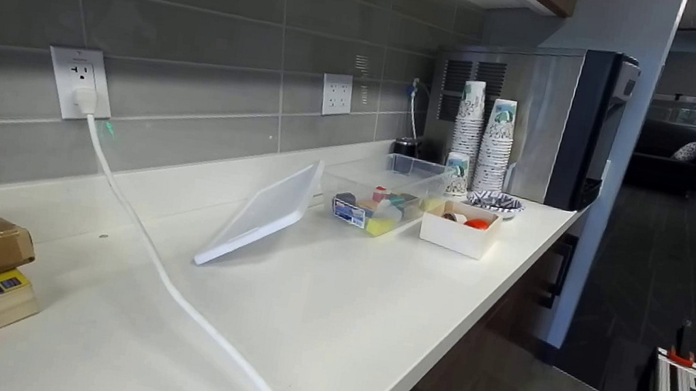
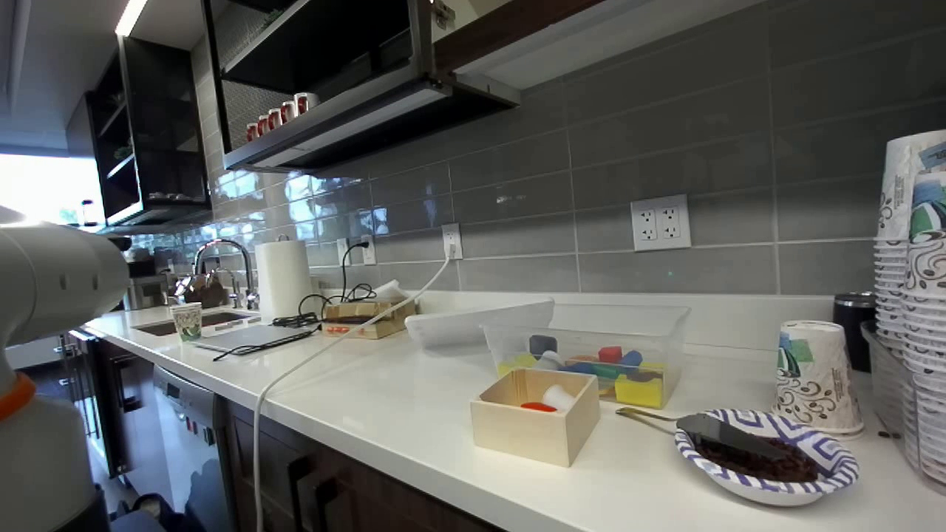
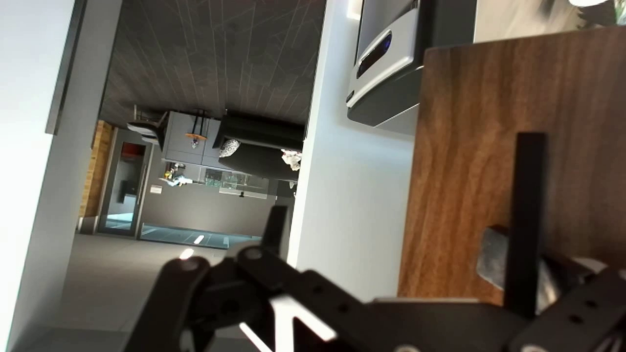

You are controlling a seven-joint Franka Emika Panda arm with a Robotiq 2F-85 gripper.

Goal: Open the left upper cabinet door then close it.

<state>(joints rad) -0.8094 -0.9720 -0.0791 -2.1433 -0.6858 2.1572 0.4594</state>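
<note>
Pincer (image 3: 398, 237): spread, 2 fingers (image 3: 275, 226) well apart. Cabinet door (image 3: 459, 171): wooden, close ahead of the pincer in the wrist view. Black handle (image 3: 529, 195): on the door, near 1 finger of the pincer; contact cannot be determined. White-and-black appliance (image 3: 391, 67): well beyond the pincer.

Well beyond the claw (image 3: 403, 172), dark plank-patterned floor (image 3: 220, 63), black sofa (image 3: 264, 159) with patterned cushion (image 3: 229, 147), framed glass door (image 3: 120, 178) and glowing ceiling lights (image 3: 186, 253). Nearer the claw, pale blue-grey wall (image 3: 359, 195).
</note>
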